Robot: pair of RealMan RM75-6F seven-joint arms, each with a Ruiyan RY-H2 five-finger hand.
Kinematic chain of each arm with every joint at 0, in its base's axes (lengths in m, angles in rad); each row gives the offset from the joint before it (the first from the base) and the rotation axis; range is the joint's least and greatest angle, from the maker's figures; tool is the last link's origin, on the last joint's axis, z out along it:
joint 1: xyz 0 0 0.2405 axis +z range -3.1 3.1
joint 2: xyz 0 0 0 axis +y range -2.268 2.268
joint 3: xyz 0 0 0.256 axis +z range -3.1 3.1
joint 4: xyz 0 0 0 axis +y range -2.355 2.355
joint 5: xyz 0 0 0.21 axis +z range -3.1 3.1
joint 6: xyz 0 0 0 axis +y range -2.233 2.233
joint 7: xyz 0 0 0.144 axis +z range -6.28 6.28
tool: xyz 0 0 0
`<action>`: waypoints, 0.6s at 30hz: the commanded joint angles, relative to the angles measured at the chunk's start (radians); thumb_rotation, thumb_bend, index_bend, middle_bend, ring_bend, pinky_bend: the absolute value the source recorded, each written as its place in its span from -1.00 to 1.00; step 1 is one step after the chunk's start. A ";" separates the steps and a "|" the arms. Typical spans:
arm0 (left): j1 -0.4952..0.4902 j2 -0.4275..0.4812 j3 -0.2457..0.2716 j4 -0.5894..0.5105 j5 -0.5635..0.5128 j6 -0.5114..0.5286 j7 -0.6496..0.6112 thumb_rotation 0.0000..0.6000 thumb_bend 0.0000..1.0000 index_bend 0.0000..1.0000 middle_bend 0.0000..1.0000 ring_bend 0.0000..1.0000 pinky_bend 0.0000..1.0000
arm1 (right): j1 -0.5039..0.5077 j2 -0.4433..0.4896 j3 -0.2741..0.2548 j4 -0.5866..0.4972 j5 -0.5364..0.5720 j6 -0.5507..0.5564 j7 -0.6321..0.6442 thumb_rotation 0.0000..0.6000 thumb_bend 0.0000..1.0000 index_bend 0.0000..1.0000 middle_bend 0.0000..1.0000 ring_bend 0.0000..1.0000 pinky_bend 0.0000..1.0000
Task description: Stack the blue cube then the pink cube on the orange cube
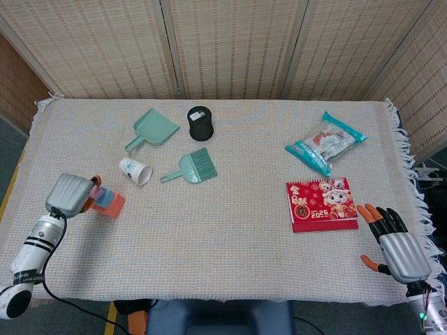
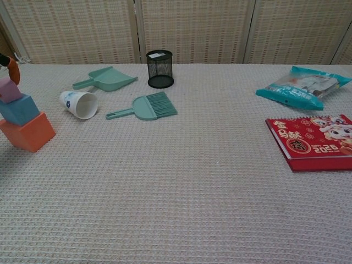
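The orange cube (image 2: 27, 132) stands on the left part of the table with the blue cube (image 2: 18, 109) on top of it. The small pink cube (image 2: 9, 89) sits slightly tilted on the blue cube. My left hand (image 1: 68, 194) is right beside the stack and holds the pink cube; one orange fingertip (image 2: 12, 70) shows against its upper side. The same stack shows in the head view as orange cube (image 1: 115, 205), blue cube (image 1: 107, 198) and pink cube (image 1: 96, 190). My right hand (image 1: 397, 244) hangs open at the table's front right corner, holding nothing.
A white paper cup (image 1: 135, 171) lies on its side near the stack. Behind it are a teal dustpan (image 1: 154, 128), a teal brush (image 1: 192, 167) and a black mesh pen holder (image 1: 200, 123). A red calendar (image 1: 321, 204) and a snack bag (image 1: 325, 142) lie on the right.
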 commanded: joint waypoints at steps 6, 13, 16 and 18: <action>0.001 -0.001 0.002 0.007 -0.006 -0.006 -0.001 1.00 -0.07 0.26 1.00 1.00 1.00 | 0.000 -0.001 0.000 -0.001 0.000 0.000 -0.003 1.00 -0.81 -1.00 -1.00 -1.00 -1.00; 0.000 0.001 0.003 0.006 -0.013 -0.011 0.005 1.00 -0.07 -0.02 1.00 1.00 1.00 | 0.000 -0.002 0.001 -0.002 0.004 -0.003 -0.006 1.00 -0.81 -1.00 -1.00 -1.00 -1.00; 0.001 0.001 0.003 0.005 -0.015 -0.010 0.006 1.00 -0.07 -0.24 1.00 1.00 1.00 | 0.000 -0.002 0.001 -0.002 0.004 -0.002 -0.008 1.00 -0.81 -1.00 -1.00 -1.00 -1.00; 0.001 0.001 0.003 0.004 -0.015 -0.010 0.008 1.00 -0.07 -0.34 1.00 1.00 1.00 | 0.000 -0.002 0.001 -0.002 0.004 -0.001 -0.008 1.00 -0.81 -1.00 -1.00 -1.00 -1.00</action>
